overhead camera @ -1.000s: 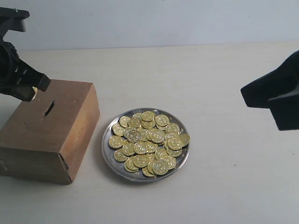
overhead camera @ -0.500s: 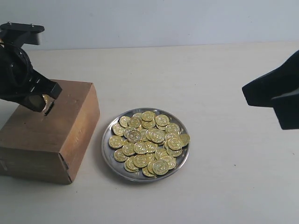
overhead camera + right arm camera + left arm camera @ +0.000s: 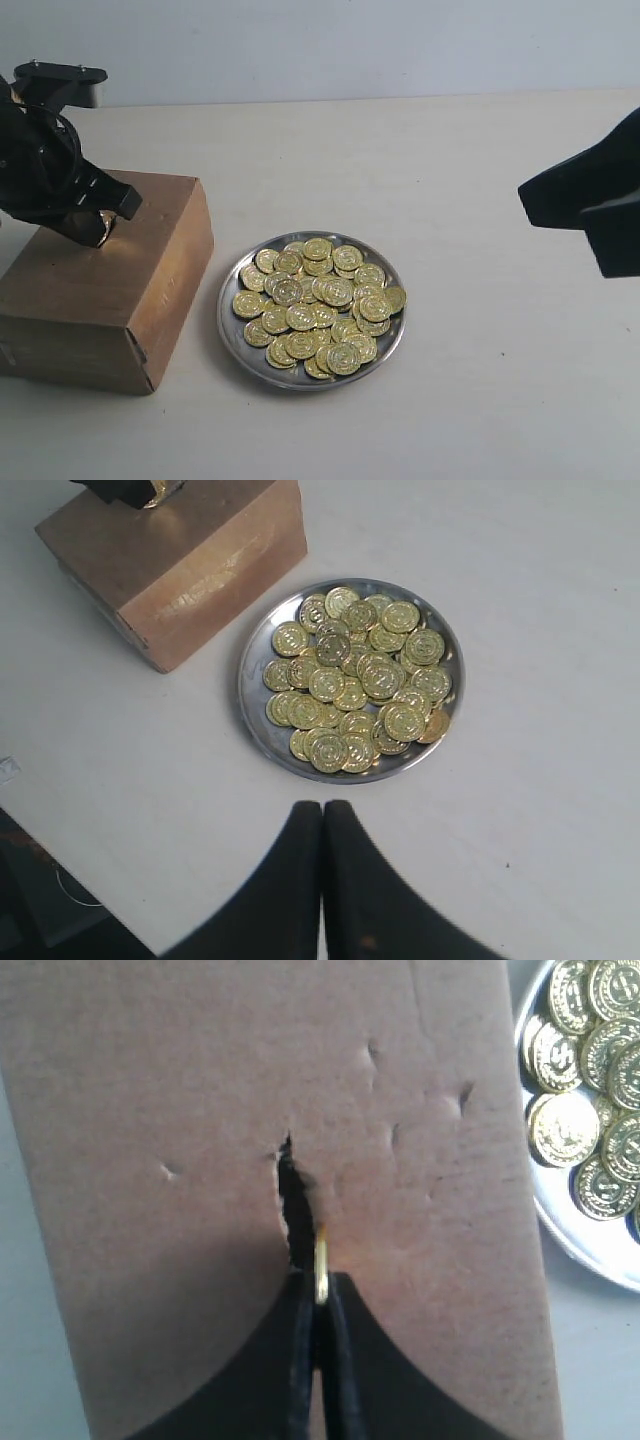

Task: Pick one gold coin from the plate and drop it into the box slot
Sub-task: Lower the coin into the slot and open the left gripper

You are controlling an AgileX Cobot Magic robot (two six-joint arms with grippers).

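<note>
The brown cardboard box point(image 3: 110, 290) stands at the left, its dark slot point(image 3: 292, 1200) seen in the left wrist view. My left gripper point(image 3: 320, 1290) is shut on a gold coin point(image 3: 321, 1265), held edge-on just beside the slot's near end, over the box top. In the exterior view that gripper point(image 3: 98, 225) covers the slot. The silver plate point(image 3: 232, 330) heaped with gold coins point(image 3: 320, 305) sits right of the box. My right gripper point(image 3: 322, 815) is shut and empty, hovering over the table near the plate point(image 3: 262, 738).
The pale table point(image 3: 480, 400) stretches to the right of the plate. The box point(image 3: 190, 580) and the left gripper point(image 3: 125, 490) show at the edge of the right wrist view. A dark edge with cables point(image 3: 40, 900) lies beyond the table.
My left gripper has moved rightward and down over the box top with the coin, now covering the slot in the exterior view. The right arm stayed nearly still.
</note>
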